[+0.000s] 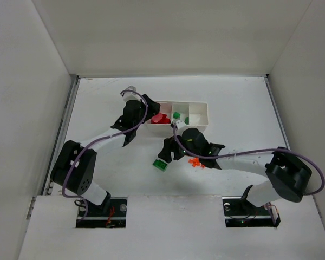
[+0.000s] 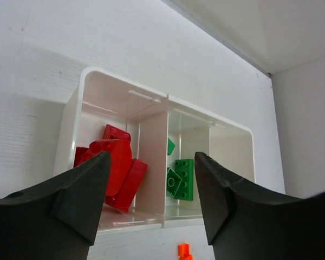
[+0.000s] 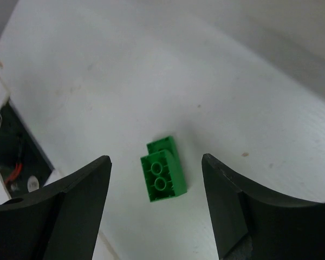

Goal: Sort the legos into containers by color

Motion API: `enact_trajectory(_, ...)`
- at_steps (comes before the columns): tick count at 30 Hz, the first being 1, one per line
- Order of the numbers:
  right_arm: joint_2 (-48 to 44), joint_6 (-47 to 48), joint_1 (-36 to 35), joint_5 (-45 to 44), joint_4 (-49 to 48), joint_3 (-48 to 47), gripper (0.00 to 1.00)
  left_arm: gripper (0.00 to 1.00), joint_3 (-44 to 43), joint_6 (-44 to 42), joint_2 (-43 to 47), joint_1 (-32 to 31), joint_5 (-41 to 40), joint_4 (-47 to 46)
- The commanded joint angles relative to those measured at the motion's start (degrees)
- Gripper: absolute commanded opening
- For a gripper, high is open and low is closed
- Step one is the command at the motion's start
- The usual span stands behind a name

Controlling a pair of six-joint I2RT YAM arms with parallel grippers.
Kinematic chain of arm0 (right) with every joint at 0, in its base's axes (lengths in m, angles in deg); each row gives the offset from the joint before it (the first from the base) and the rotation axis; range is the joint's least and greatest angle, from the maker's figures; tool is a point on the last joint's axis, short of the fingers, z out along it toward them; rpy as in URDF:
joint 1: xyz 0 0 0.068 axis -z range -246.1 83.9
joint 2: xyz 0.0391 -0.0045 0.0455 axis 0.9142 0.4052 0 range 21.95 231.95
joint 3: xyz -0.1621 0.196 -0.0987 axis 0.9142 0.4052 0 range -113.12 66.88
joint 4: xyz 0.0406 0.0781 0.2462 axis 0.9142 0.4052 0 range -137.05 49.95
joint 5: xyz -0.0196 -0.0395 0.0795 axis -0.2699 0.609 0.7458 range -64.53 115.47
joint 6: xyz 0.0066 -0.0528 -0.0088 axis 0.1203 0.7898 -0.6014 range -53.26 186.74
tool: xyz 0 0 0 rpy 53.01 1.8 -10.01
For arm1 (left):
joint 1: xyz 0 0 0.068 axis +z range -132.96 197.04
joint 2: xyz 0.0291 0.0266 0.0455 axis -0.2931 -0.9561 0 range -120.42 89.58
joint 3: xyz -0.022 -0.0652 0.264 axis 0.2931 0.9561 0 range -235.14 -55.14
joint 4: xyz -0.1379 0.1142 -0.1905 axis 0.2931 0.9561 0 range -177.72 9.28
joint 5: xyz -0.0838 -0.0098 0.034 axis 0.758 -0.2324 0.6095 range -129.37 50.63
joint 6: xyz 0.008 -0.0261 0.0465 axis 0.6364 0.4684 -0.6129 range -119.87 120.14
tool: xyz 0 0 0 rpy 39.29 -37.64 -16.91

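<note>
The white three-compartment tray (image 1: 197, 104) stands at the back middle of the table. Red legos (image 1: 160, 118) lie in its left compartment and green legos (image 1: 176, 115) in the middle one. My left gripper (image 1: 150, 111) hovers open just left of the tray; its wrist view looks over the tray wall (image 2: 151, 146) at the red legos (image 2: 116, 162) and green legos (image 2: 184, 179), with nothing between the fingers. A green brick (image 1: 160, 165) lies on the table, underside up (image 3: 163, 176). My right gripper (image 1: 165, 154) hangs open above it (image 3: 156, 162), not touching it.
Small orange pieces (image 1: 195, 162) lie on the table right of the green brick, under the right forearm; one orange piece (image 2: 184, 250) shows in front of the tray. White walls enclose the table on three sides.
</note>
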Motion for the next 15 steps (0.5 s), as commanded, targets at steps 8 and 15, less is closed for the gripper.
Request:
enact_trajectory(8,5.3,7.9,-6.8,2.7,2.6,-3.2,0.71,0.6,8.4,-1.4,15.1,0.1,-0.7,2.8)
enact_trajectory(15,8.9,9.6,-8.9,-2.7,5.6,-5.0,0.65,0.55,17.3,0.4,28.6,0.5,-0.5,11.9)
